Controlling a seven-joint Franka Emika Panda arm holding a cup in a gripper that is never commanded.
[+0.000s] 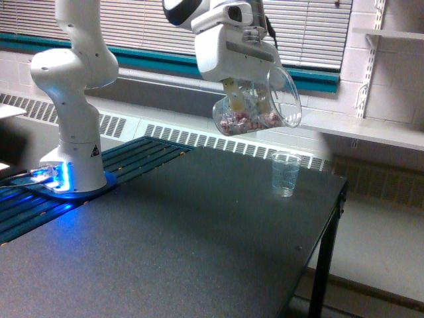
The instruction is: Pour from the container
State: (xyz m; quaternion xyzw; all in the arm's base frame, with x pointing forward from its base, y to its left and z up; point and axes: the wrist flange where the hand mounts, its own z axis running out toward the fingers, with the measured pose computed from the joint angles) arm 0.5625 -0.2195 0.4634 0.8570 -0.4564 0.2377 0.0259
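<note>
Clear plastic container [258,106] hangs tilted in the air, above and to the exterior view's left of the small clear drinking cup [285,173] standing on the dark table [199,238]. Flared rim points toward the cup side. Small pinkish-white pieces [246,120] sit in its low end. Looks light, thin-walled, slick, probably flexes if squeezed hard; best held around the body, as now. Gripper [248,93] is clamped around the container's body, fingers on opposite outer sides of it, gap wide. Cup looks empty.
</note>
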